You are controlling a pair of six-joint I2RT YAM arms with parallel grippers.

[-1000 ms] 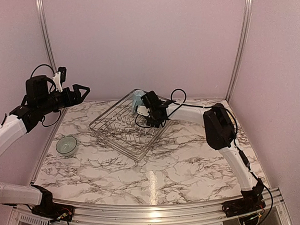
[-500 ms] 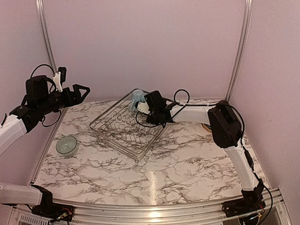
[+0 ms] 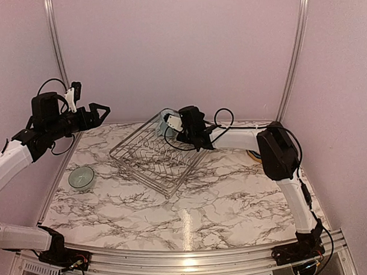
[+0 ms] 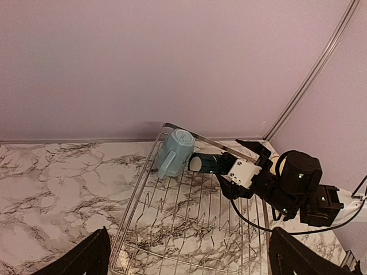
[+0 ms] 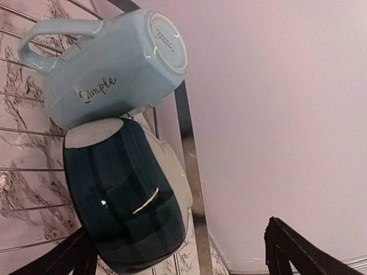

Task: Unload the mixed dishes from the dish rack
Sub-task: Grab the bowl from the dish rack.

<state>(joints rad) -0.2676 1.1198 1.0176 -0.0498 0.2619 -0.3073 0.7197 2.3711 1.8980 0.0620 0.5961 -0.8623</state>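
Observation:
The dish rack [image 3: 149,157] stands at the back middle of the table. In the left wrist view the rack [image 4: 189,229] holds a pale blue mug [image 4: 175,150] upside down in its far corner, with a dark teal cup [image 4: 207,163] beside it. My right gripper [image 3: 173,126] reaches into that corner. In the right wrist view it [image 5: 178,240] is open, with the teal cup [image 5: 123,200] against its left finger [image 5: 57,260] and the mug [image 5: 112,63] just beyond. My left gripper [image 3: 100,110] is open and empty, high at the left. A pale grey-green bowl [image 3: 82,177] sits on the table at the left.
A sliver of a yellow plate [image 3: 255,156] shows on the table behind my right forearm. The other plates are hidden. The back wall stands close behind the rack's rim [image 5: 189,149]. Metal rails run along the table's edges.
My right gripper has risen in the rack's far corner, beside the mug, and now partly covers it in the top view. The left arm has not moved.

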